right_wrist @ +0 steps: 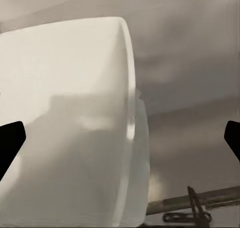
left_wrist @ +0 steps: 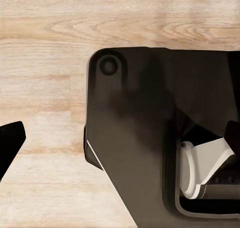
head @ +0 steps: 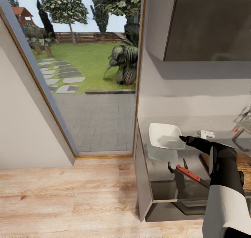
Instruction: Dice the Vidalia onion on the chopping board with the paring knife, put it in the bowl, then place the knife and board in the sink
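The white squarish bowl stands on the glossy grey countertop, near its left end. My right gripper reaches out to the bowl's right rim and is open. In the right wrist view the bowl lies close between the black fingertips, which hold nothing. The paring knife, with its orange-red handle, lies on the counter in front of the bowl. Behind my right arm a corner of the brown chopping board shows. The sink's tap with a red knob sits at the right edge. The Vidalia onion is out of view. My left gripper hangs open over the wooden floor.
A tall glass pane at the left looks onto a garden, and light wooden flooring runs beside the counter's end panel. A dark wall cabinet hangs above the counter. A small white fitting sits by the back wall.
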